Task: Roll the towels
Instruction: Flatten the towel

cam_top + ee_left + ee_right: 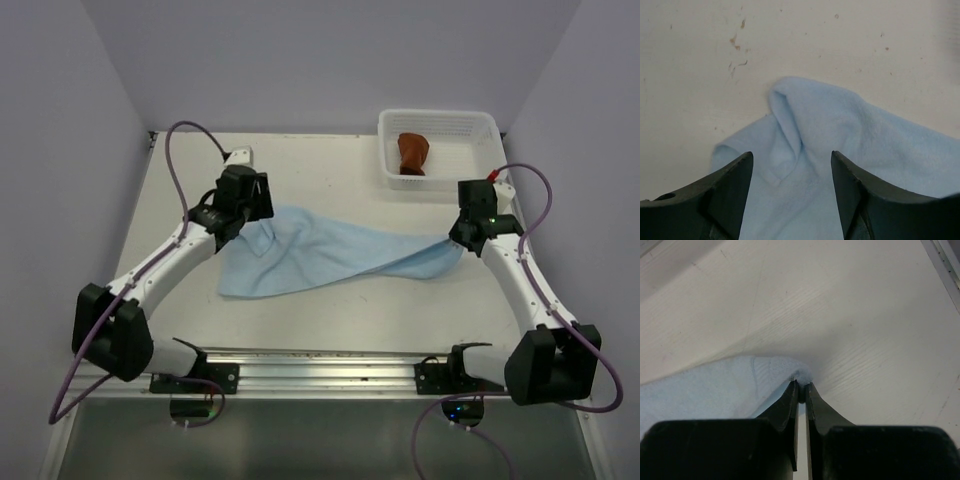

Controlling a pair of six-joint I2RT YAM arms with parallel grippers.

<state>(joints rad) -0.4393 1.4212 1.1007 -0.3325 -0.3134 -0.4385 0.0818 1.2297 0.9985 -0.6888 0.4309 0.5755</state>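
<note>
Where the two arm bases are bolted at the near edge, a metal rail (320, 362) runs across the front of the white table (330, 320). Beyond it a darker, glossy strip of floor or shelf fills the bottom of the top view. Purple cables (181, 150) loop from the bases up along each arm.

The tabletop is matte and off-white. The right wrist view shows a faint ribbed grain, and the left wrist view shows a few brown specks and scuffs (737, 40).

The light blue towel (330, 255) lies spread and rumpled across the middle of the table, reaching from one arm to the other. The left gripper (252, 212) hangs over the towel's left corner with its jaws wide apart. In the wrist view the left gripper (792, 162) straddles a raised fold of cloth; whether the fingers touch it cannot be told. The right gripper (458, 243) is pinched closed on the towel's right corner, and the cloth tapers tautly toward it. In the right wrist view the right gripper (801, 387) has its dark jaws pressed together with the towel's edge caught at the tips.

Farther back, at the far right corner, a white slatted basket (436, 113) holds a rust-brown bundle (411, 154).

Pale lavender walls (300, 60) enclose the table on the left, the back and the right.
</note>
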